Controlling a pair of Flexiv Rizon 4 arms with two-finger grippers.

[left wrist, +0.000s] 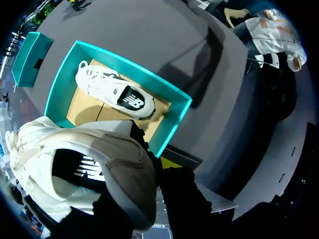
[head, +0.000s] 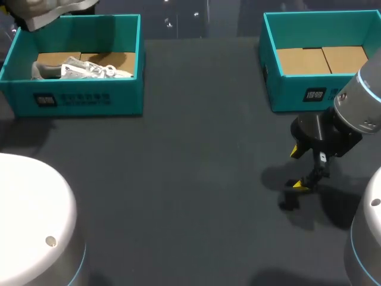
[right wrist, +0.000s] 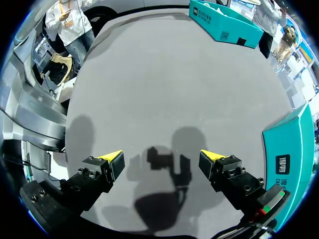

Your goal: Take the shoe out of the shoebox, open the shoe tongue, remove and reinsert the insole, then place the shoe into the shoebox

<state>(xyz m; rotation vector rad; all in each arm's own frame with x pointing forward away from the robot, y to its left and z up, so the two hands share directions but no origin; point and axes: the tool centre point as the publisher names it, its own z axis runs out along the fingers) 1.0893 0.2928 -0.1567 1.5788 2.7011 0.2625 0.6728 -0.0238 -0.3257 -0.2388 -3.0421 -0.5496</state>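
Left gripper (left wrist: pixel 149 181): closed on the lifted shoe (left wrist: pixel 84 164), which has a white and beige upper and a grey sole. One yellow tip shows just beside the grey end of the sole. The other finger is mostly hidden behind the shoe. Which end of the shoe is gripped, I cannot tell. The lifted shoe hangs in the air above the left shoebox (head: pixel 83 98), a teal open-topped box, and does not touch it. From the head camera it sits over the box's far left corner. Inside the left shoebox a second shoe (head: pixel 83 70), white with a white logo on its black insole, lies lengthwise on the brown cardboard floor. It spans most of the box's width. Right gripper (right wrist: pixel 162 159): fingers spread wide with nothing between them. It points down at the dark grey table (head: pixel 196 149) and hovers above the surface, with its shadow directly beneath. It stands near the front wall of the right shoebox (head: pixel 292 89), just beside it and apart from it. This is a second teal box whose brown cardboard floor shows. The two boxes sit well apart along the far side of the table, one toward each end.
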